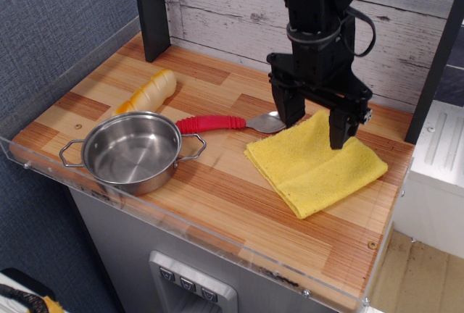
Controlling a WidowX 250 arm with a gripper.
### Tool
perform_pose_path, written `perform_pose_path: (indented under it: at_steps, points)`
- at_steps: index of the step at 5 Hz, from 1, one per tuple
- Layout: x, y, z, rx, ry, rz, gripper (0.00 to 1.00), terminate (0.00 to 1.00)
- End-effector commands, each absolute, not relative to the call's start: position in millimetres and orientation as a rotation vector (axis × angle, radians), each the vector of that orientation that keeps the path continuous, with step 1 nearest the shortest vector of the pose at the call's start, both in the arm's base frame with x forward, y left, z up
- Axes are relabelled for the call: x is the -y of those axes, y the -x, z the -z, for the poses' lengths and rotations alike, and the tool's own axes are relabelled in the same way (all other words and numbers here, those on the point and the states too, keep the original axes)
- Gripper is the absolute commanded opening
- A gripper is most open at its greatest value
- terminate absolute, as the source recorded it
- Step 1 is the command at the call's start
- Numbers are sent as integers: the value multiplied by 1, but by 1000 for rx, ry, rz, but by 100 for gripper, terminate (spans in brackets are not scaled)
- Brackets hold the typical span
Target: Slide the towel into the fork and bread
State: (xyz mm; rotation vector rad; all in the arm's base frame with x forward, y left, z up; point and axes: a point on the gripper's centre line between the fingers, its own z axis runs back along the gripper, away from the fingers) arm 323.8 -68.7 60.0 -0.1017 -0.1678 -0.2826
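The jaws of the black robot gripper (pixel 315 127) are held wide apart, with nothing between them, and are poised over the far edge of the bright yellow folded terry towel (pixel 316 162); whether the fingertips touch the cloth cannot be told. Just left of the towel lies the fork with the ribbed red handle and shiny rounded head (pixel 227 122), partly hidden by one finger. Farther left, the pale cream-to-orange toy bread loaf (pixel 147 92) is seen behind the steel two-handled pot (pixel 132 152) on the striped wooden counter (pixel 217 197).
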Motion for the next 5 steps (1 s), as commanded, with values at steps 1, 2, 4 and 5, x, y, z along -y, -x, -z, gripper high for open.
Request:
perform_pose_path:
  at_steps: [1, 2, 4, 5]
  points:
    - [78, -319, -35, 126, 47, 334, 100, 0]
    - [85, -322, -28, 122, 11, 324, 100, 0]
    - [87, -331, -6, 112, -21, 288, 100, 0]
    - [69, -336, -6, 113, -18, 227, 100, 0]
